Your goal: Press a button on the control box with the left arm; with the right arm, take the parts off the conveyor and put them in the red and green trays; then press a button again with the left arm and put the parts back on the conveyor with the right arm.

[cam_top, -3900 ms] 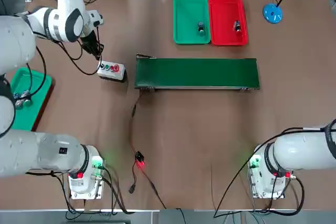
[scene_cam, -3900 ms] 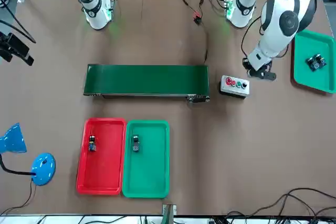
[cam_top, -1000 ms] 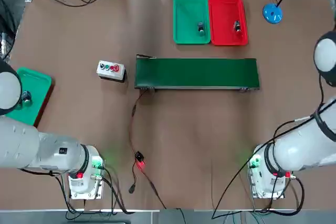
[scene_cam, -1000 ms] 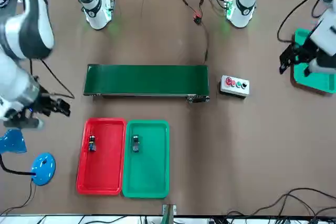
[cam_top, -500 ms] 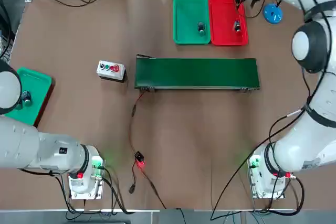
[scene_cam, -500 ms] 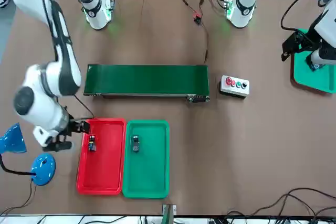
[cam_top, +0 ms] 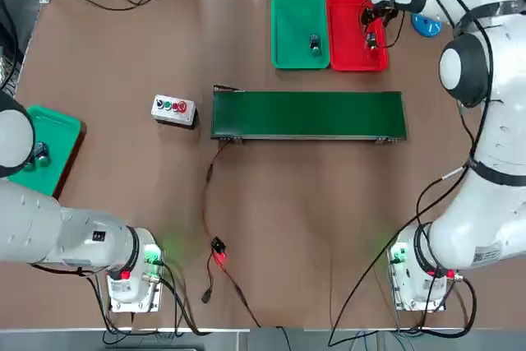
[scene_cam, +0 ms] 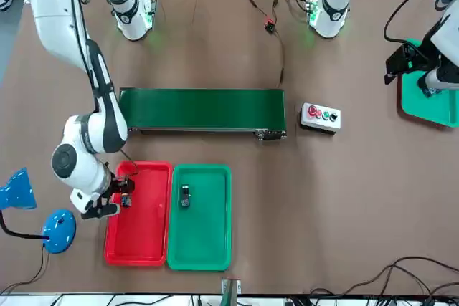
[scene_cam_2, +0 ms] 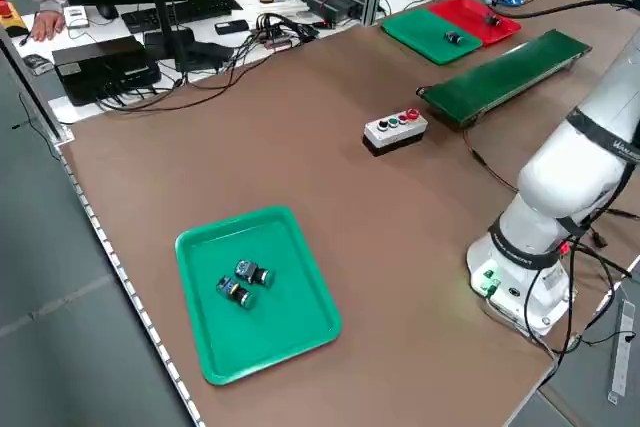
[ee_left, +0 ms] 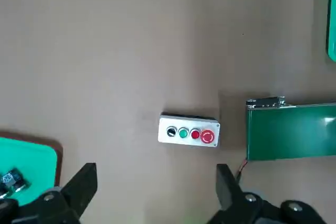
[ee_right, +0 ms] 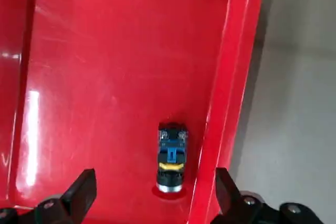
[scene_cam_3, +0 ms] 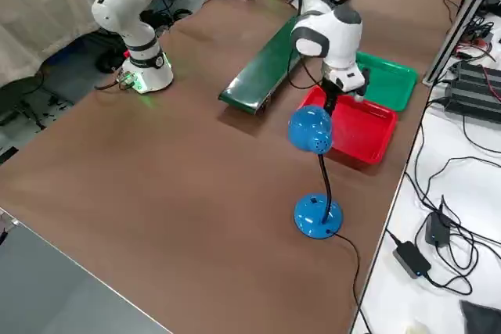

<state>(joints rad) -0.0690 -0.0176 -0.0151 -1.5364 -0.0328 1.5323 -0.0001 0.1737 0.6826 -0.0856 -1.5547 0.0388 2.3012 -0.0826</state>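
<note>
Red tray [ee_right: 121, 51] — right wrist view shows its part [ee_right: 171, 158] (right hand [ee_right: 156, 182] above, spread).

- We count two robot arms [cam_top: 503, 145], each with one hand [ee_right: 156, 177].
- We see three trays: one red tray [scene_cam: 136, 245] and two green trays [scene_cam: 204, 249].
- We find four switch parts [scene_cam: 185, 195]: one in the red tray, three in the green ones.
- We have one conveyor [cam_top: 308, 115].
- We have one control box [ee_left: 178, 139], with four buttons [ee_left: 207, 136].
- We notice one blue lamp [scene_cam_3: 311, 129].
</note>
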